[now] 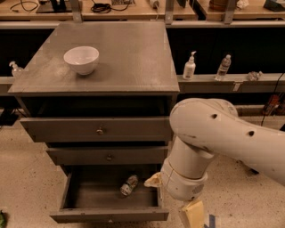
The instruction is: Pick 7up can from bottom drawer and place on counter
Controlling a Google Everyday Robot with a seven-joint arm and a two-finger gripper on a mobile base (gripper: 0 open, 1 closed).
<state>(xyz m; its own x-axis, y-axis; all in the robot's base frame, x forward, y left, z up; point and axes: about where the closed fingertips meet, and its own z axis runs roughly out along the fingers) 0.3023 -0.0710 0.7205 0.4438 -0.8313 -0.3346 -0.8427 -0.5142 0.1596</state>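
Observation:
The 7up can (129,185) lies on its side on the floor of the bottom drawer (109,217), which is pulled open. The two shallower drawers above it are less far out. The counter (120,58) is the grey top of the cabinet. My gripper (190,214) hangs at the end of the big white arm (209,133), low at the bottom edge of the camera view, just right of the open drawer's front corner and to the right of the can, not touching it. It holds nothing that I can see.
A white bowl (81,59) stands on the left of the counter. A white pump bottle (189,67) and a clear water bottle (223,67) stand on the ledge behind on the right. A wooden bench (133,9) with cables runs along the back.

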